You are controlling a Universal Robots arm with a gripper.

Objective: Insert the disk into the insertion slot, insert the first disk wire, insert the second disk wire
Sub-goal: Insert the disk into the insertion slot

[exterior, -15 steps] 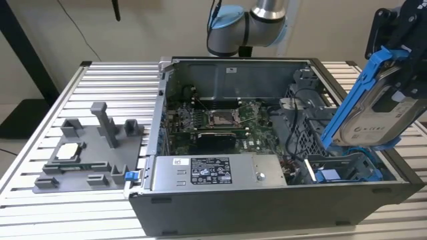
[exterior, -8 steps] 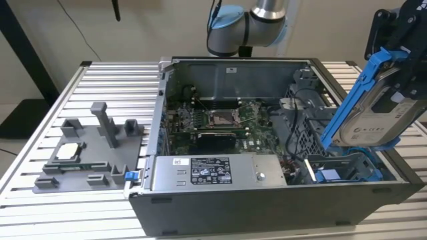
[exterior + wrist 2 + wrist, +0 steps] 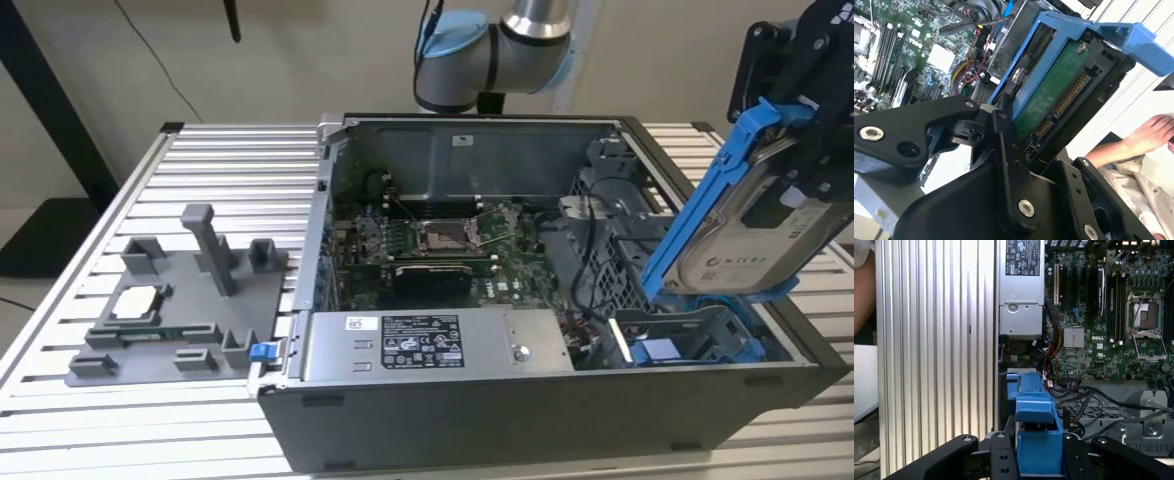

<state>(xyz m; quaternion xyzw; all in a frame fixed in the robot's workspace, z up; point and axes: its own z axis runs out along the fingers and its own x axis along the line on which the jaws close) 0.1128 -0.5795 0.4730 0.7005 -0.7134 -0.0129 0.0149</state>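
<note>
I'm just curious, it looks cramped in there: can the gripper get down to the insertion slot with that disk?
Probably yes. The gripper holds the disk tilted just above the insertion slot, whose top looks open; cables lie beside it.

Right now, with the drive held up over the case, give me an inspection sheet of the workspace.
Surface: ribbed metal table, carrying the open computer case.
Job's things: the disk tilted above the insertion slot, not yet in.
Clutter: grey fixture tray on the table, at the exterior view's left.
Grippers: gripper shut on the disk.
Cables: black cables lying loose inside the case.
Surroundings: a person's hand close by.
</note>
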